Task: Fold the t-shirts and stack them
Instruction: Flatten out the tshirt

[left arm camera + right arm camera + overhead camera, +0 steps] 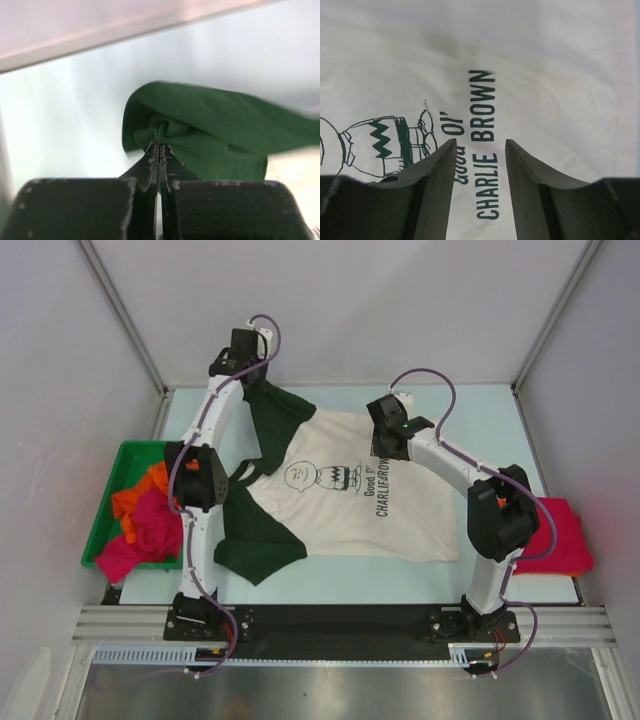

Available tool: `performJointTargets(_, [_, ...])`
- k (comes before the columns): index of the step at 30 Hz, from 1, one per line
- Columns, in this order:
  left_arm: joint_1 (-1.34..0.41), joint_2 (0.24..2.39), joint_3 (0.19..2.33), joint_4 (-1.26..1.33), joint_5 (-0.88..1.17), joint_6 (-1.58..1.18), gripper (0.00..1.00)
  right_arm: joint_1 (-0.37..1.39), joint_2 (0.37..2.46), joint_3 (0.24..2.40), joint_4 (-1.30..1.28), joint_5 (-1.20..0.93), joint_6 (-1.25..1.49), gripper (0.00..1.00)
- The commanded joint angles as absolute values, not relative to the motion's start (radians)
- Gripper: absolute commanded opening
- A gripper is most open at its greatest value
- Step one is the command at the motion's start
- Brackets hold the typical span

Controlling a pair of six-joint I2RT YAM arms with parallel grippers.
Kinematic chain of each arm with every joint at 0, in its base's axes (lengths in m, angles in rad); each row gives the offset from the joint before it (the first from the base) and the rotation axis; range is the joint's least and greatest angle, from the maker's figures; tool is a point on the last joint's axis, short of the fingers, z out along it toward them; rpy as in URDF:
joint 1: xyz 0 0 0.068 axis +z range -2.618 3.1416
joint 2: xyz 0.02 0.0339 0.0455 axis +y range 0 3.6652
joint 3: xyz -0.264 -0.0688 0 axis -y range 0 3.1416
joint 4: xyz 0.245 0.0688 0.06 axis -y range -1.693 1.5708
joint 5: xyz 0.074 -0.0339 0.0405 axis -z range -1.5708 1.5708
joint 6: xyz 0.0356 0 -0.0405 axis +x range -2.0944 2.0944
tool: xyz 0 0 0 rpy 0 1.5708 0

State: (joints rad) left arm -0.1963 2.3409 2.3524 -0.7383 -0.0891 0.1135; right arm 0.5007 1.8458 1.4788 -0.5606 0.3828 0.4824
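Observation:
The cream t-shirt (370,505) with dark green sleeves and the Charlie Brown print lies spread flat in the middle of the table. My left gripper (258,382) is at the far sleeve (210,130), shut on a bunched fold of its green cloth (159,145). My right gripper (385,452) hovers open over the shirt's chest print (485,107), with nothing between its fingers (480,145). The near sleeve (255,540) lies flat by the left arm. Orange (140,495) and magenta (150,530) t-shirts lie crumpled in the bin. A crimson t-shirt (560,530) lies folded at the right edge.
The green plastic bin (122,450) stands at the table's left edge beside the left arm. White enclosure walls close in the back and both sides. The right arm's elbow (500,510) hangs over the folded crimson shirt's left part.

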Motion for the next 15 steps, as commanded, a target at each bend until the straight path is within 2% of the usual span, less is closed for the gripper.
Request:
performJointTargets(1, [-0.166,2.379,2.422,-0.64,-0.294,0.19,0.0,0.5,1.789,1.463,-0.538,0.385,0.502,0.49])
performJointTargets(9, [-0.166,2.493,2.468,-0.614,-0.425,0.324,0.0,0.495,1.793,1.465,-0.535,0.379,0.496,0.49])
performJointTargets(12, [-0.164,2.517,2.459,-0.618,-0.439,0.347,0.14,0.492,1.801,1.465,-0.535,0.377,0.491,0.49])
performJointTargets(13, [-0.166,2.52,2.454,-0.618,-0.433,0.35,0.28,0.491,1.807,1.463,-0.535,0.377,0.491,0.49])
performJointTargets(15, [-0.164,2.513,2.441,-0.606,-0.42,0.344,0.52,0.488,1.815,1.466,-0.535,0.374,0.492,0.49])
